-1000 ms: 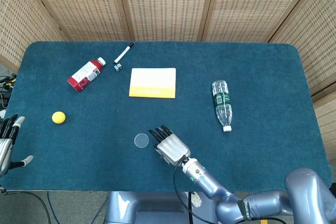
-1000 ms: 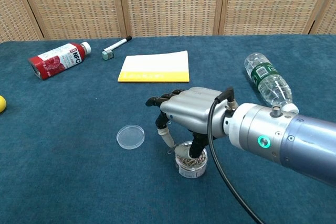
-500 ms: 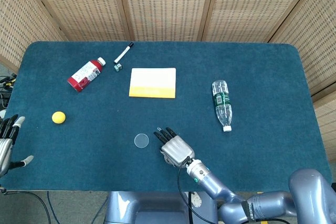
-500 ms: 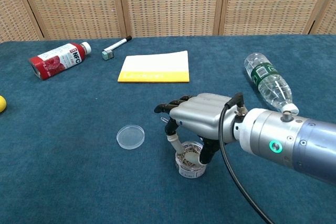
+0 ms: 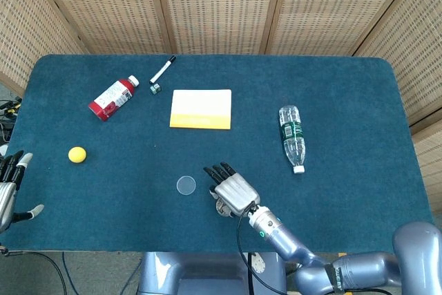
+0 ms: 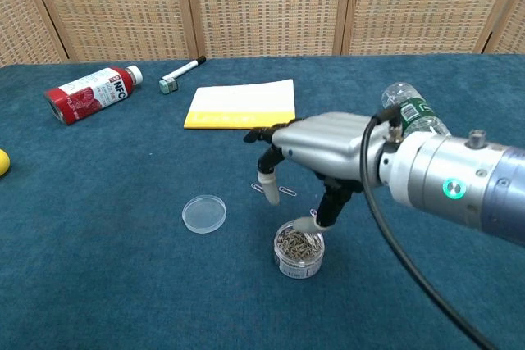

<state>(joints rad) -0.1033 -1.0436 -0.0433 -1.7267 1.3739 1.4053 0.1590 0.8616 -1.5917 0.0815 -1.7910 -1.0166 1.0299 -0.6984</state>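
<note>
Right hand over an open jar of paper clips, near the front edge of the table.

The right hand [image 6: 316, 153] hangs palm-down just above the jar [image 6: 299, 252] with its fingers [image 6: 267, 176] loosely spread and nothing in its grasp – one fingertip comes down close to the jar's rim at about 1 o'clock. The jar is small, clear and round, upright with its top off, filled with a tangle of thin metal clips; in the head view the hand covers most of it. Its clear round lid [image 6: 204, 213] lies flat on the blue table [image 6: 98, 227] at 10 o'clock from the jar, and a loose clip [image 6: 288, 193] lies at 12 o'clock. The left hand [image 5: 8, 186] rests apart at the table's far left edge – fingers open, holding nothing.
</note>
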